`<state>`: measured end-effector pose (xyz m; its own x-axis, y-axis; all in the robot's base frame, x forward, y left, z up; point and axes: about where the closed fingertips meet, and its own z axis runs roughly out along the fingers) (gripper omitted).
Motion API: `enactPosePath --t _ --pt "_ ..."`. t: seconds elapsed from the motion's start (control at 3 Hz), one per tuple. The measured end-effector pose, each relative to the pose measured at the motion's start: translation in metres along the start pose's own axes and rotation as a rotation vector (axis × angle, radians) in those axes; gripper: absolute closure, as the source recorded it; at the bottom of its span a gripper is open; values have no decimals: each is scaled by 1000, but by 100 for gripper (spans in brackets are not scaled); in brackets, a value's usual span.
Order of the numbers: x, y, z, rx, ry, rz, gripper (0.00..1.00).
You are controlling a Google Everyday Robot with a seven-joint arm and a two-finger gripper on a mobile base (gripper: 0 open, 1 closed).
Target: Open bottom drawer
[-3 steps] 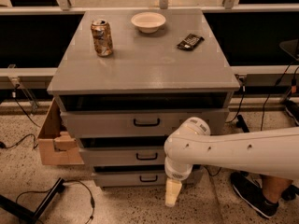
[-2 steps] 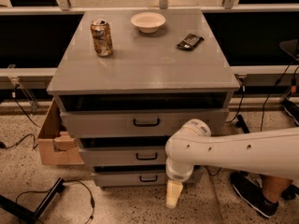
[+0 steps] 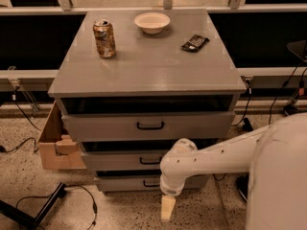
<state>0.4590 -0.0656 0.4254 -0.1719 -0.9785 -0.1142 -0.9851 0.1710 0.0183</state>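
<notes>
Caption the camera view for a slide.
End effector hangs low in front of the bottom drawer of the grey cabinet.

Lab/test bay: speckled floor (image 3: 120,212), loose cables (image 3: 91,206); hand (image 3: 168,208) near floor.

On cabinet top (image 3: 144,73): soda can (image 3: 104,38) far left, upright; white bowl (image 3: 152,22) far centre; black snack bar (image 3: 195,42) far right, flat. All apart. Cardboard box (image 3: 50,150) on speckled floor (image 3: 120,212), just left of cabinet. Black cable (image 3: 91,202) + black stand (image 3: 29,213) near left. Gripper (image 3: 168,208) low, pointing down at floor, near side of cabinet.
</notes>
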Motion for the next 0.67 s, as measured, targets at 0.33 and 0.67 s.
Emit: enactPosePath --t 0.33,0.67 --pt "5 8 55 -29 6 -2 0" --pt "12 14 90 -36 5 14 0"
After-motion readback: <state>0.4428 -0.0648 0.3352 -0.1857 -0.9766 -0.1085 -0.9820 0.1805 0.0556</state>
